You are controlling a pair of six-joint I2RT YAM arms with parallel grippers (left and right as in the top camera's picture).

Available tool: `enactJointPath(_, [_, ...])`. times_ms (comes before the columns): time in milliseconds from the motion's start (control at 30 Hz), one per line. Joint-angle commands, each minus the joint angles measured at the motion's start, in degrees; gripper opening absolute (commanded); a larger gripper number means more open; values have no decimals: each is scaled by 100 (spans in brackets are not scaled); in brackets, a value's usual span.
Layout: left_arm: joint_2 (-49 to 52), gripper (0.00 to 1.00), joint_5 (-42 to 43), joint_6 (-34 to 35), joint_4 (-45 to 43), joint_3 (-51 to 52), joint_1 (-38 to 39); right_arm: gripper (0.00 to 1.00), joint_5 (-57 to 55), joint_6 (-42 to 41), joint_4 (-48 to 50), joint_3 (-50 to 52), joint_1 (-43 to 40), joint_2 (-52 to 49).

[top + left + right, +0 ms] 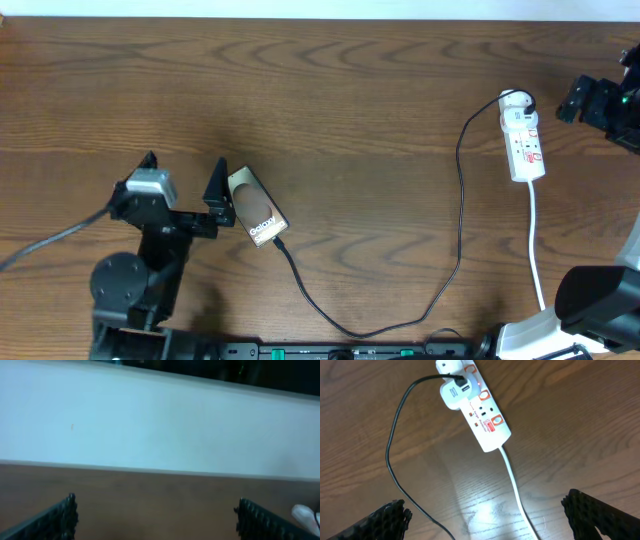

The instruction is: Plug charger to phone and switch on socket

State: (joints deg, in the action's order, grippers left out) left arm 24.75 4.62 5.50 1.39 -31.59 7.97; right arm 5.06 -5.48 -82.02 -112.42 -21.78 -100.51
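**Phone (257, 207) and socket (524, 140) wired across table (330, 90)**

The right gripper (486, 506) hovers above the socket, jaws wide. The left gripper (184, 161), jaws equally wide, is high above the table, left of the phone. The black charger (460, 200) runs between them, its tip seemingly in the phone.

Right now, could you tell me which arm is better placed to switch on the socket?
Right. The right gripper is open close to the socket, in its wrist view; the left gripper is high above the table, on the phone's side.

Left unclear; others share socket (523, 135).
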Motion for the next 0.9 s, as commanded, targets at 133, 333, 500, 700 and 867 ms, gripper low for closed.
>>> enactJointPath(133, [-461,98,1292,-72,-1928,1692,-708,99,-24,-50,-9,-39,11,46])
enactJointPath(333, [-1143,98,1051,-76,-2225,2479,-752,99,-24,-48,-9,-39,11,46])
enactJointPath(500, [-1869,98,1034,-74,-2164,2896,-920,99,-24,-48,-9,-39,11,46])
enactJointPath(700, [-2452,98,1032,-68,-1836,3136,-1080,99,-24,-48,-9,-39,11,46])
enactJointPath(867, [-2468,98,1014,-55,-1447,3136,-1169,99,-24,-48,-9,-39,11,46])
